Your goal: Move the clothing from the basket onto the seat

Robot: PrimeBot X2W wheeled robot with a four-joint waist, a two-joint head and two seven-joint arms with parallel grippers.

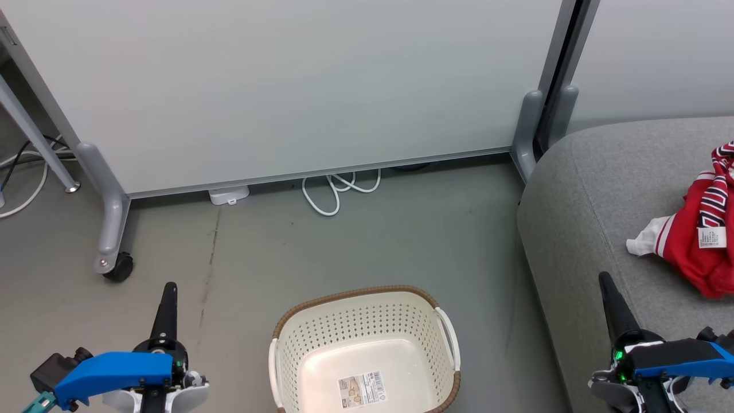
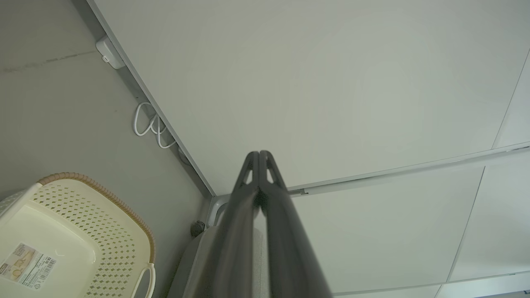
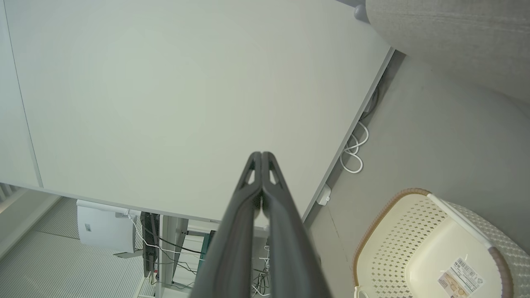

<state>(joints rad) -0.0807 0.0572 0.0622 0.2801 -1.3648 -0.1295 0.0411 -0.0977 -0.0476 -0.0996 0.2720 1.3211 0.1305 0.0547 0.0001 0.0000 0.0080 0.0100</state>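
Right pincer [image 1: 604, 282], tips together and empty, near clothing [image 1: 695, 255] on seat [image 1: 585, 189]

Both closed: left claw [image 1: 170, 288], right claw [image 1: 603, 280].

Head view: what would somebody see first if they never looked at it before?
The bright red clothing grabs the eye, heaped on the grey seat at the right edge. The cream basket sits on the floor at bottom middle, a label on its bare bottom. The left tool and right tool point up from the lower corners, both shut.
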